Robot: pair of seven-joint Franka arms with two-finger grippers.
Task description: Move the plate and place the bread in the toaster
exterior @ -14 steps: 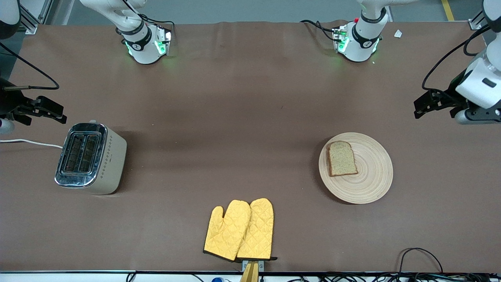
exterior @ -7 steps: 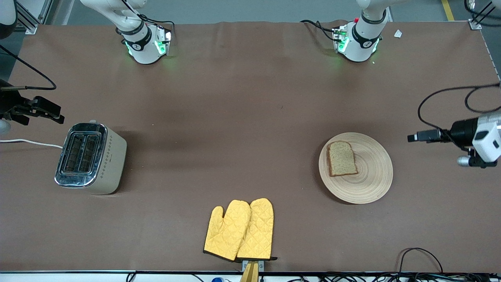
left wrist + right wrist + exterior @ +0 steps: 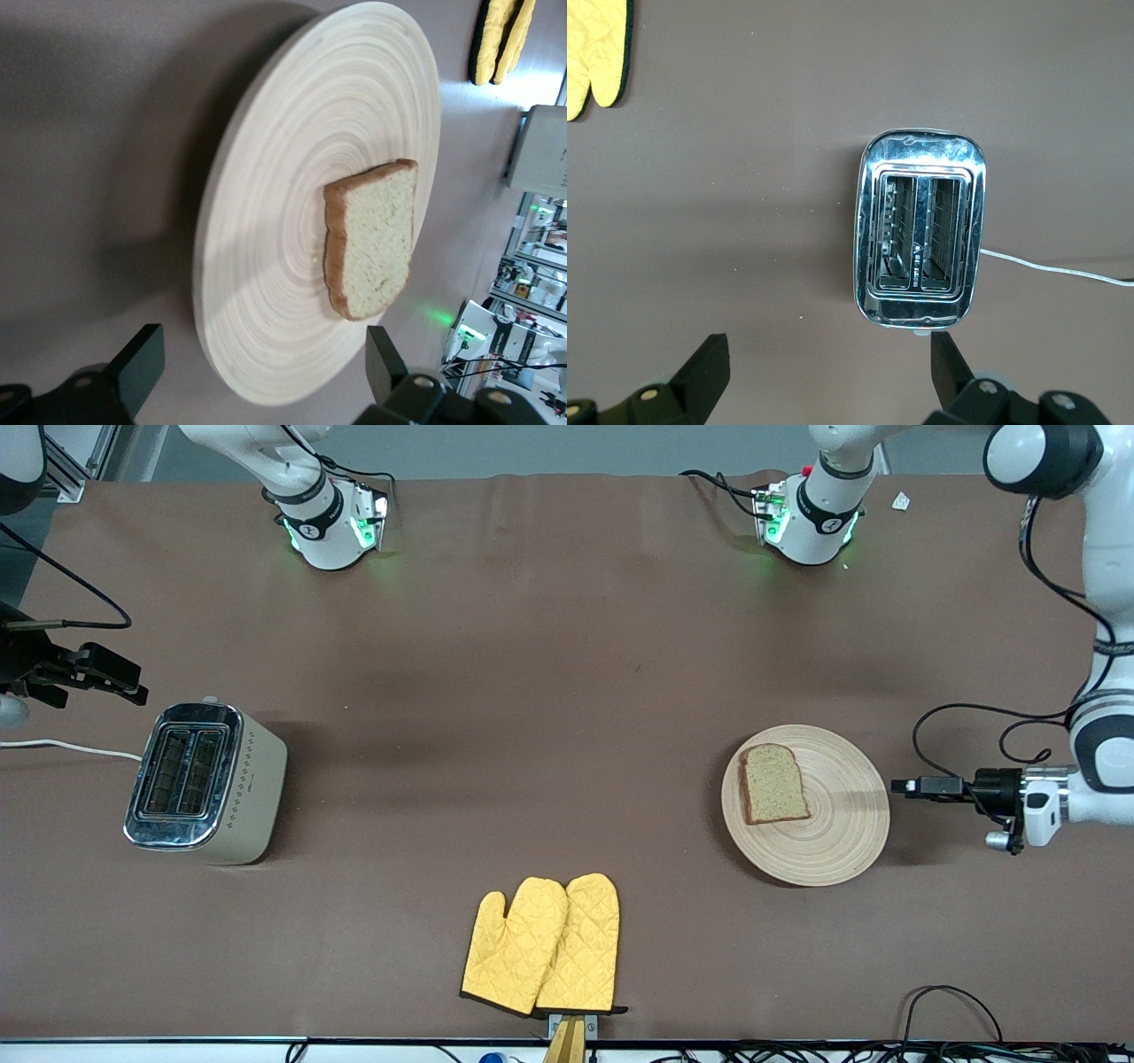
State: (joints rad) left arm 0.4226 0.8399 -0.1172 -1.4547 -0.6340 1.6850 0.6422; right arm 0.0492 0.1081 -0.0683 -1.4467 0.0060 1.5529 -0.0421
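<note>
- The plate (image 3: pixel 805 805) sits in the right-centre of the front view, flat on the table (image 3: pixel 549 691) toward the left arm's end, and it has not yet been moved.
- The bread (image 3: pixel 773 783) lies on the plate, off its centre on the side toward the toaster; the rest of the plate is bare wood.
- The left gripper (image 3: pixel 905 786) is low at the right edge of the front view, turned sideways and just beside the plate's rim. In the left wrist view its fingers (image 3: pixel 142 365) stand wide apart with nothing between them, framing the rim.
- The toaster (image 3: pixel 205 783) stands at the left of the front view, well apart from the plate. Both of its slots are empty.
- The right gripper (image 3: pixel 102 673) waits at the left edge of the front view, up in the air beside the toaster; its fingers (image 3: pixel 704 367) are spread apart and hold nothing.
- A pair of yellow oven mitts (image 3: pixel 542 946) lies at the bottom centre of the front view, nearer the camera than both plate and toaster.
- Likely risks:
  - the flat plate gives a thin rim to pinch, so a shallow grip may slip;
  - a tilt or a jerk could slide the loose slice off;
  - a push instead of a lift could simply shove the plate along.
</note>
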